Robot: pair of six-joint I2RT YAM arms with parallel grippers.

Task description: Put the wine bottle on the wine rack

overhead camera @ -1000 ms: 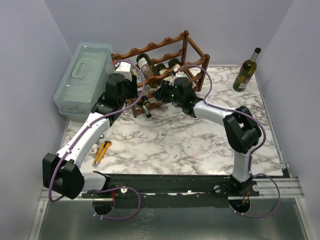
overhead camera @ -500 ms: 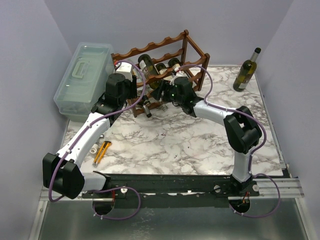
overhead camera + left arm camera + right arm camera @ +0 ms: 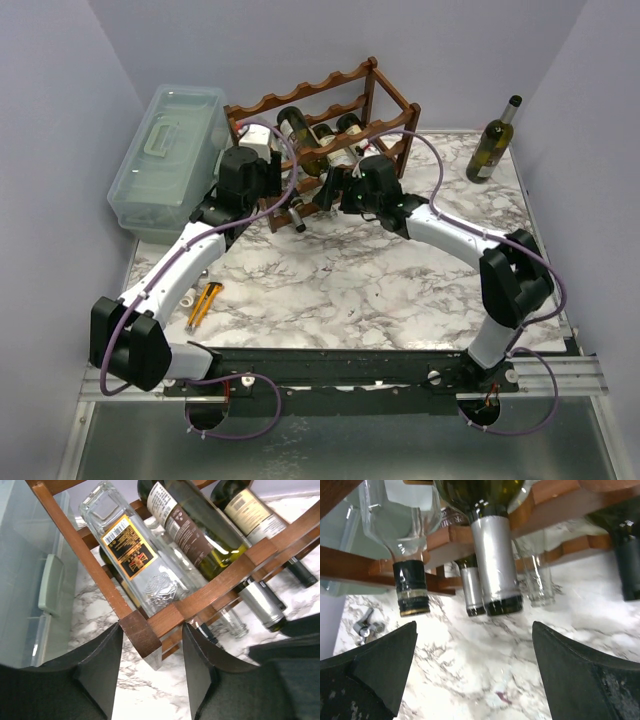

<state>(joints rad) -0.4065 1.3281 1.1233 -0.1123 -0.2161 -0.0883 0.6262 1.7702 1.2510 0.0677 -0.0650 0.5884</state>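
Note:
The dark wooden wine rack (image 3: 312, 92) stands at the back of the table with several bottles lying in it. A green wine bottle (image 3: 492, 555) with a silver foil neck rests on its rails, neck pointing at me; in the left wrist view the same wine bottle (image 3: 192, 537) lies beside a clear square bottle (image 3: 135, 550). My right gripper (image 3: 335, 190) (image 3: 474, 623) hangs open just below the necks, holding nothing. My left gripper (image 3: 272, 190) (image 3: 151, 626) is partly open round the front-left corner of the wine rack (image 3: 145, 635), its left finger touching the post. Another wine bottle (image 3: 494, 140) stands upright at the back right.
A pale green plastic box (image 3: 165, 160) sits left of the rack, close behind my left arm. A yellow-handled tool (image 3: 205, 303) and a small white piece (image 3: 188, 298) lie near the left front. Small metal parts (image 3: 367, 625) lie on the marble in front of the rack.
My right gripper has opened wide, let go of the silver-necked bottle's neck and drawn back to the right. The bottle stays on the rack. My left gripper has kept its place at the corner.

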